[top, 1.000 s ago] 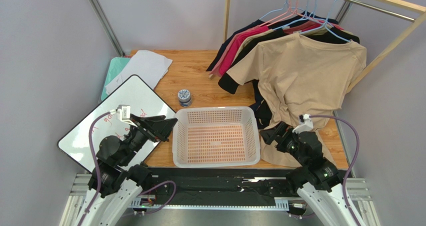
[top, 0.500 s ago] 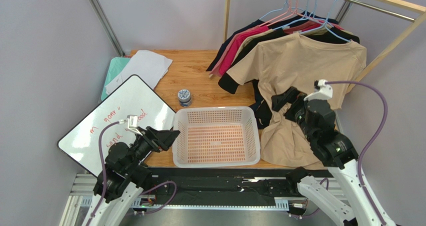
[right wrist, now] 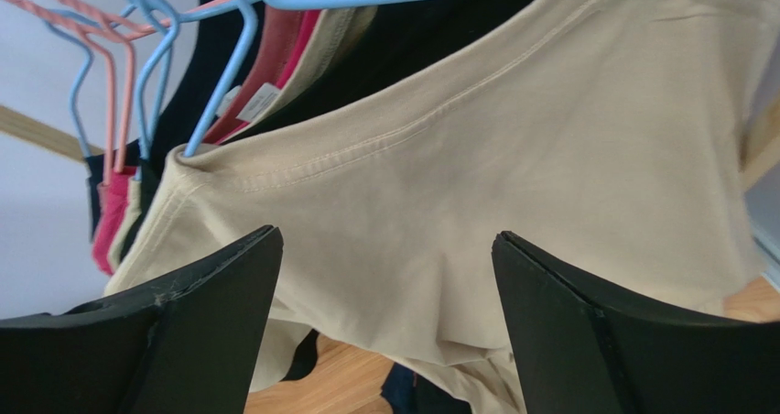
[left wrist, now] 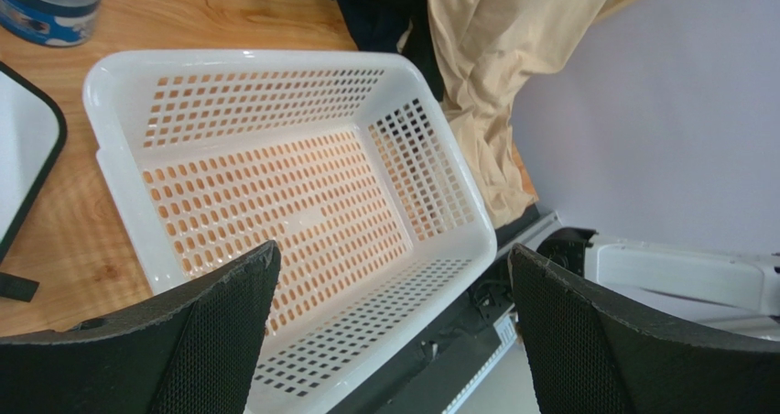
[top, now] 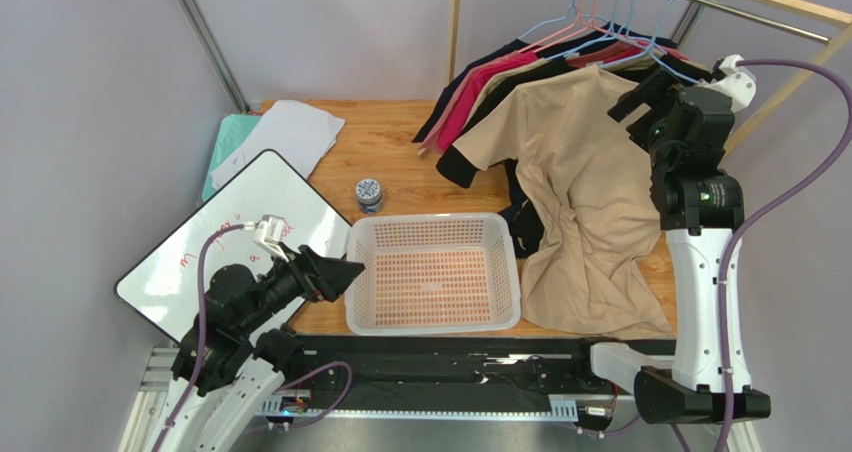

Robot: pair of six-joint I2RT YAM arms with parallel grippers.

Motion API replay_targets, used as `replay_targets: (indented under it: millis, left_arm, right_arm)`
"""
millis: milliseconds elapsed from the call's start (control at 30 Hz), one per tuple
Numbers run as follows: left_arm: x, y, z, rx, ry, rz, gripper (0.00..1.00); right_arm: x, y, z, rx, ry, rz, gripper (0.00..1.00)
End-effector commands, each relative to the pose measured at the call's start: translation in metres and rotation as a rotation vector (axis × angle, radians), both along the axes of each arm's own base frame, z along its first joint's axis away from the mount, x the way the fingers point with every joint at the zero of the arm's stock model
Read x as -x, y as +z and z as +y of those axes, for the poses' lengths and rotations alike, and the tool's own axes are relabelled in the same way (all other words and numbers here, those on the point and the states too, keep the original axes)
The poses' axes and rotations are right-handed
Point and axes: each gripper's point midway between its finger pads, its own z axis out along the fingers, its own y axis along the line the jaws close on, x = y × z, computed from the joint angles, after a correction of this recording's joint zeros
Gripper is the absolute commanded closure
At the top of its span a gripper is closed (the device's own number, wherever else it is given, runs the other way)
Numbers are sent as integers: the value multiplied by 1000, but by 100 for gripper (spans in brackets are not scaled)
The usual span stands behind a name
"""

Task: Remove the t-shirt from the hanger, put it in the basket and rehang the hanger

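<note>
The tan cotton t-shirt (top: pixel 590 187) hangs on a thin light blue wire hanger (top: pixel 652 60) from the rail (top: pixel 760 12) at about 1 o'clock over the wooden worktop (top: pixel 400 142). It is the front shirt in a row of dark, pink and red shirts (top: pixel 480 84). Its bottom part is bunched up and lies on the worktop at 3 o'clock from the white plastic basket with holes (top: pixel 430 218). The right gripper (top: pixel 638 97) is lifted high, up at the shirt's shoulder, at 2 o'clock from the middle of the shirt. Its fingers are spread wide and hold nothing. In the right wrist view the right gripper (right wrist: pixel 386 240) faces the shirt (right wrist: pixel 568 148), with the neck seam and shoulder just ahead of the gap between the two black fingers; I cannot tell if they touch the cloth. The blue hanger (right wrist: pixel 218 98) pokes out of the neck at 11 o'clock from that gap. The left gripper (top: pixel 345 272) is well above the worktop, at 9 o'clock from the basket and just beside its left rim, well apart from the shirt. It is spread wide too and is empty. In the left wrist view the left gripper (left wrist: pixel 394 251) looks down into the basket (left wrist: pixel 229 59). A whiteboard with a black edge (top: pixel 250 202) lies at 9 o'clock on the worktop.
</note>
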Motion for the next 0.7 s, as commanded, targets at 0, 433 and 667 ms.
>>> replay_targets:
  millis: [0, 433, 667]
  left_arm:
    - [9, 13, -16, -1, -122, -35, 3]
    - [-2, 25, -54, 41, -317, -14, 5]
    - [-9, 28, -54, -3, -314, -43, 5]
  right_arm:
    - [3, 45, 30, -76, 207, -155, 10]
    - [-23, 81, 24, -219, 289, -303, 47]
    - [-50, 83, 17, -235, 280, -320, 43]
